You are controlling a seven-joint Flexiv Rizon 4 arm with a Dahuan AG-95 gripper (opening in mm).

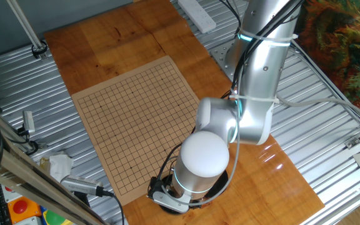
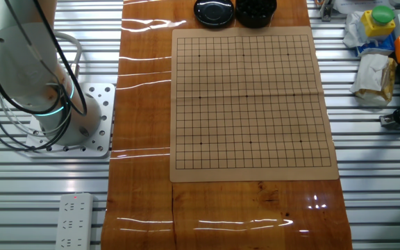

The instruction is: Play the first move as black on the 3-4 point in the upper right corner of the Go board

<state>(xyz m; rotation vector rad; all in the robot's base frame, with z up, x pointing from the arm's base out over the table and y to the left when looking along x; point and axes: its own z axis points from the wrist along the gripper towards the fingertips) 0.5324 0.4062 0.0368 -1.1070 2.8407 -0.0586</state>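
The board (image 1: 136,119) (image 2: 248,97) lies flat on the orange-brown tabletop, and no stones show on its grid. In the other fixed view a round black bowl (image 2: 255,11) sits just past the board's far edge. Its contents are too dark to make out single black stones. In one fixed view the arm's wrist (image 1: 202,162) hangs over the board's near corner. It covers the gripper, of which only a grey part (image 1: 166,199) pokes out below. The fingers are hidden, and the gripper is out of frame in the other fixed view.
A round black lid (image 2: 214,12) lies left of the bowl. The arm's base (image 2: 68,128) stands on the slatted metal surface left of the tabletop. A white power strip (image 2: 75,222) (image 1: 195,14) lies nearby. Bags and coloured clutter (image 2: 377,48) sit to the right of the board.
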